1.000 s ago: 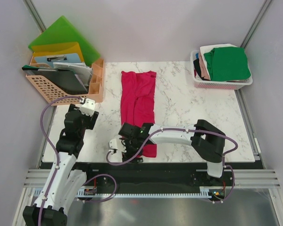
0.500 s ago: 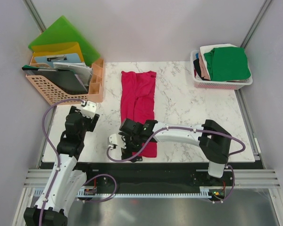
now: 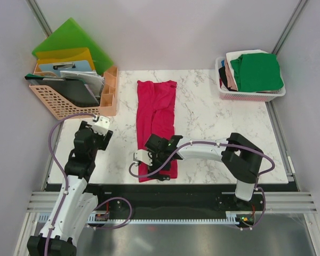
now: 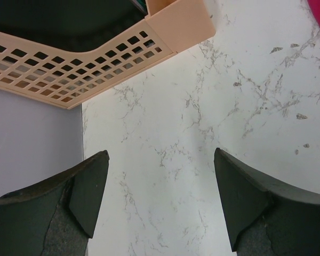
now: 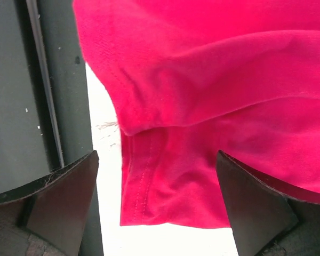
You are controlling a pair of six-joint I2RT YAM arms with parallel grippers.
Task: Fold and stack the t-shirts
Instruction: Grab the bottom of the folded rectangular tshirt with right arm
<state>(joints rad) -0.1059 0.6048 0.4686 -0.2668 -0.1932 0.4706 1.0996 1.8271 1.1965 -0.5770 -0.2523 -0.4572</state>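
shirt (image 3: 156, 120): soft crimson knit, long creased strip, flat mid-table (image 3: 218, 128), stitched hem at near edge | right gripper (image 5: 154, 178): jaws wide over hem, empty | left gripper (image 4: 161, 178): spread, empty, over veined marble

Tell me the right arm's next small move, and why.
Probably lower the right gripper and close it on the shirt's near hem. The gripper is open, holds nothing, and hangs right over that hem at the table's near edge. The shirt lies as a long narrow strip, not yet folded end to end.
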